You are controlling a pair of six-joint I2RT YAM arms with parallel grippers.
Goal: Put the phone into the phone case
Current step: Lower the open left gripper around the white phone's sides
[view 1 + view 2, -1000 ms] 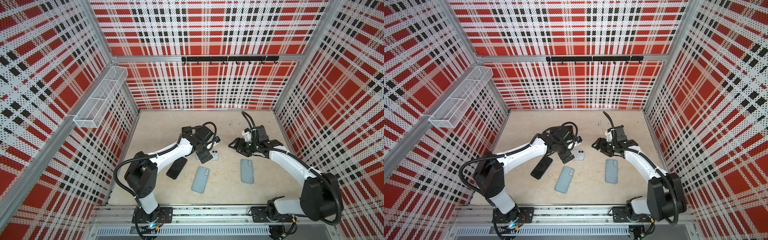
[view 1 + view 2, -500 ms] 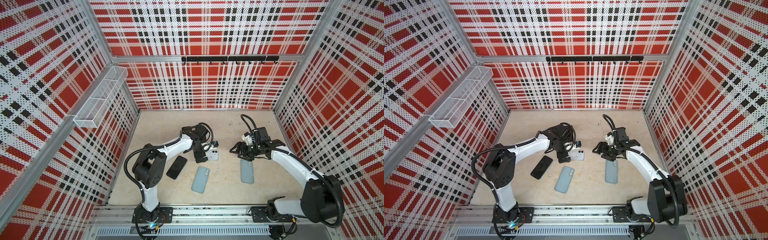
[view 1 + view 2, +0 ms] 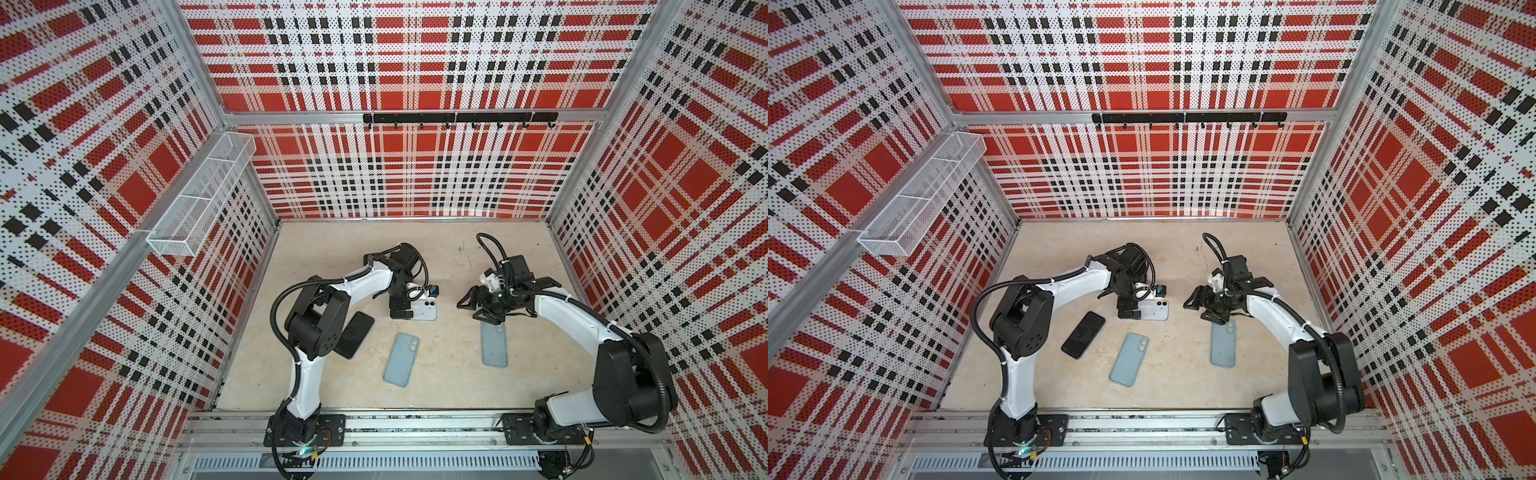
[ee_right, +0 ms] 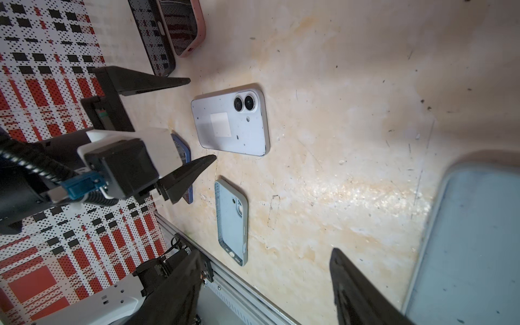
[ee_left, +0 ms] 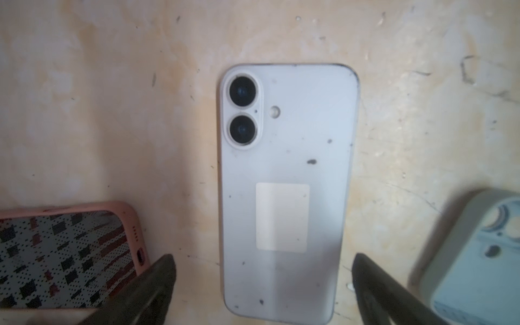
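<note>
Left claw (image 5: 263,259) spread wide over the white phone (image 5: 287,168).
The phone lies camera-side up between its fingers; right claw (image 4: 266,251), also apart and empty, hovers beside the light-blue phone case (image 4: 472,239).

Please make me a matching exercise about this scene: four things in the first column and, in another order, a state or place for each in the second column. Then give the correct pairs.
Column one:
1. white phone
2. pink-cased phone
3. left tool
4. right tool

Column two:
a. open, near the end of a blue case
b. glossy face up, mirroring the plaid walls
c. back up, two lenses showing
d. open, astride the white phone without touching it

Pairs: 1-c; 2-b; 3-d; 4-a
</note>
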